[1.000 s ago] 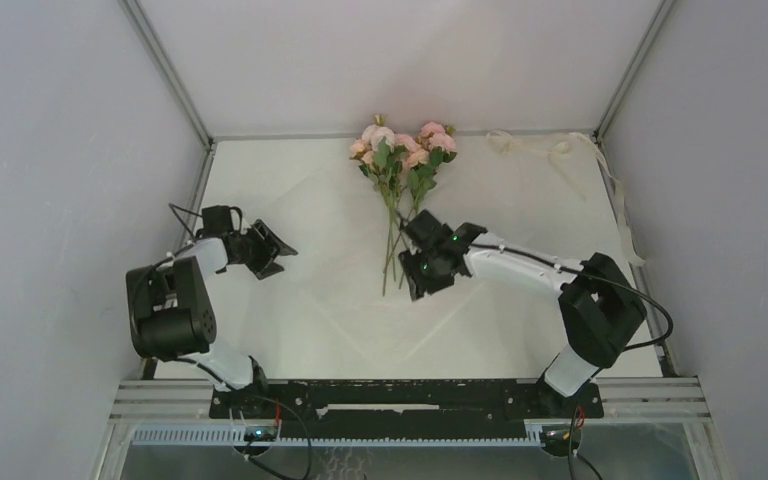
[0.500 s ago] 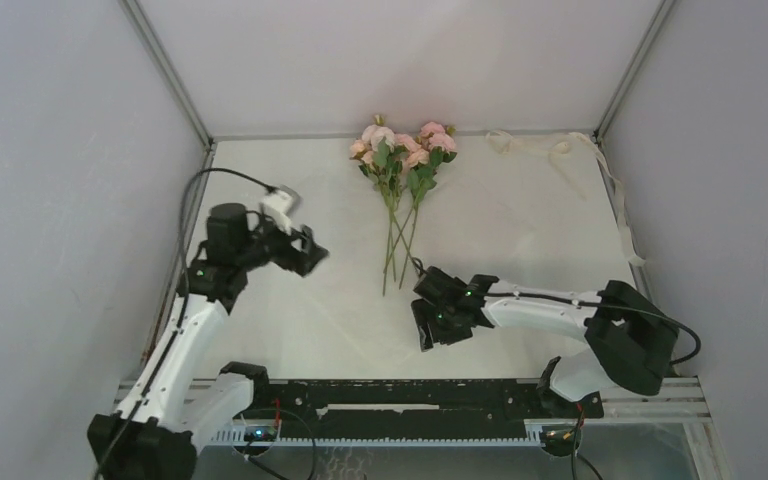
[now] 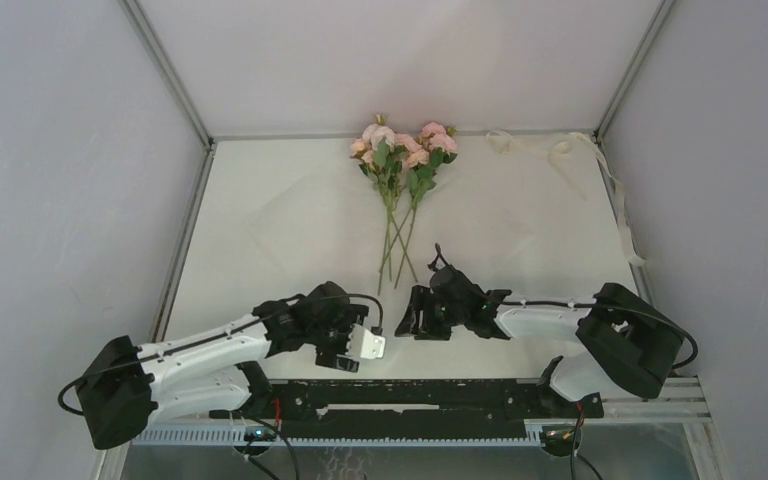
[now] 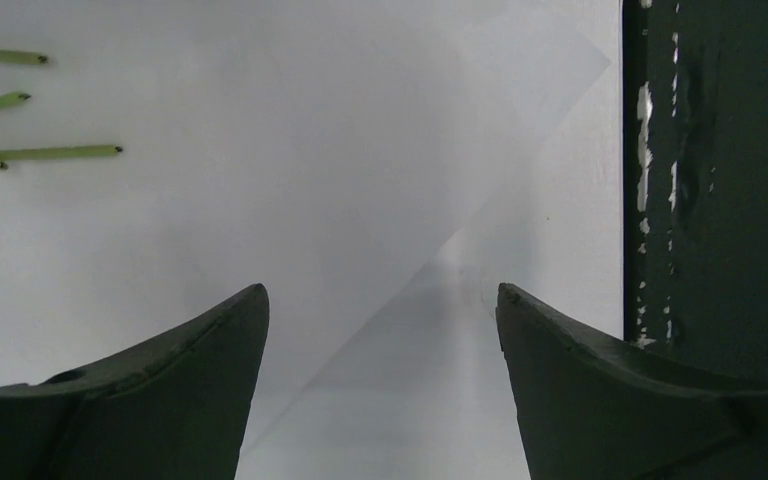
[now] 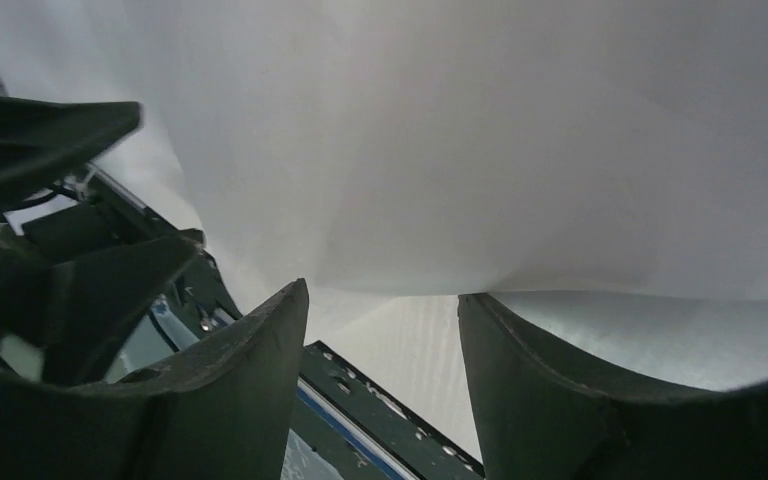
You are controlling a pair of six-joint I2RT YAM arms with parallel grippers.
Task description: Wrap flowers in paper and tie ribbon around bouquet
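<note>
Your left hand (image 4: 382, 292) is wide, nothing btwn the jaws, low over the near corner of the paper (image 4: 310, 150). Right hand (image 5: 382, 292) also parted & empty at that corner, just beside the left. Flowers (image 3: 400, 160) lie on the paper's far half. Ribbon (image 3: 550, 148) is past its far-right side.

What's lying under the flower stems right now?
The stem ends of the flowers rest on the white paper. The tabletop below them is covered, and whether the paper reaches under the blooms is unclear.
</note>
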